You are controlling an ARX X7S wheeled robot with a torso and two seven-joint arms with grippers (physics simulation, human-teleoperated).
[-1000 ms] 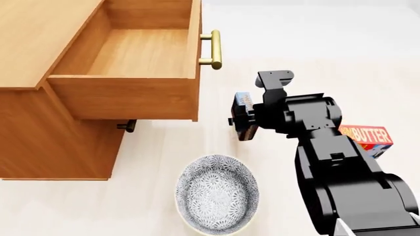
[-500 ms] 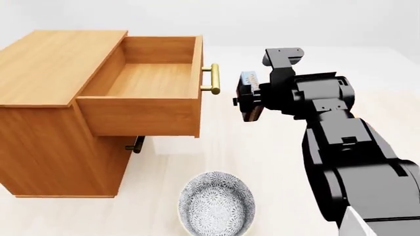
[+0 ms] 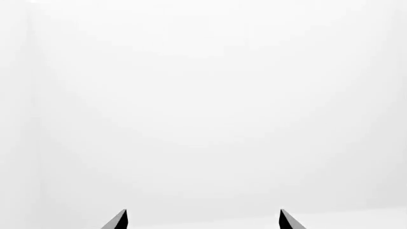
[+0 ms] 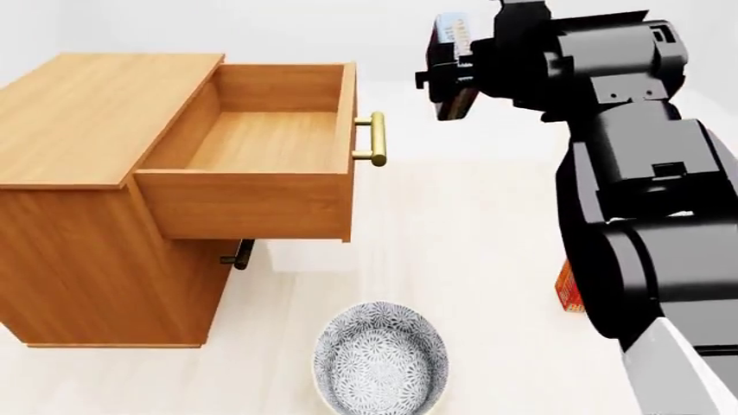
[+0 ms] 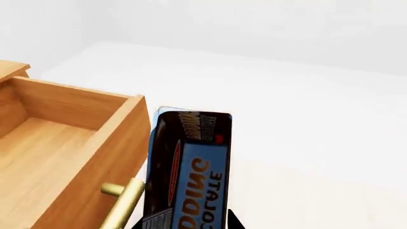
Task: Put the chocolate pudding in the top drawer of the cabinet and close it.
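— Pale floor all round; at left the cabinet has its top drawer pulled out.

— And the right arm?

— Raised, right of the brass handle. The right gripper is clamped on the chocolate pudding, held above the floor.

— Its direction?

— On edge; the wrist view shows its long axis running up and down the picture.

— Left gripper?

— Tips apart, facing blank white.

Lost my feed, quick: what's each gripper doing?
Left gripper: open, holding nothing.
Right gripper: closed on the chocolate pudding.
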